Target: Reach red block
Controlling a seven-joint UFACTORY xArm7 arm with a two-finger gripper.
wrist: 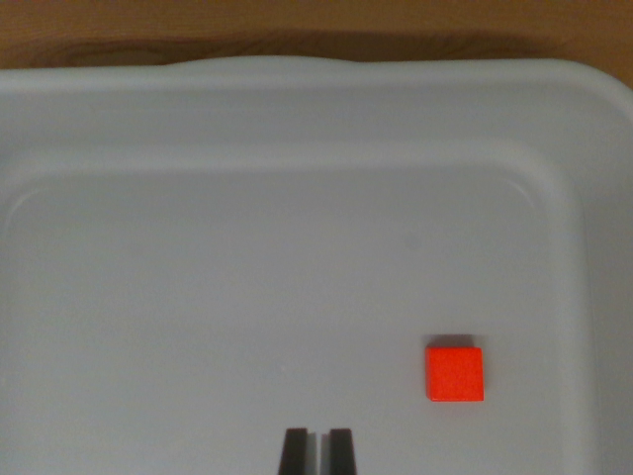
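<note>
A small red block [455, 373] lies flat on the floor of a white plastic bin [297, 109], toward the wrist view's lower right. My gripper [317, 450] shows as two dark fingertips at the bottom middle of the view, standing close together with only a thin gap and nothing between them. The block sits to the right of the fingertips and slightly further up the view, apart from them.
The bin's raised rim [316, 74] runs across the top and curves down the wrist view's right side [603, 297]. Beyond the rim a strip of wooden table [297, 30] shows. The bin floor holds only the block.
</note>
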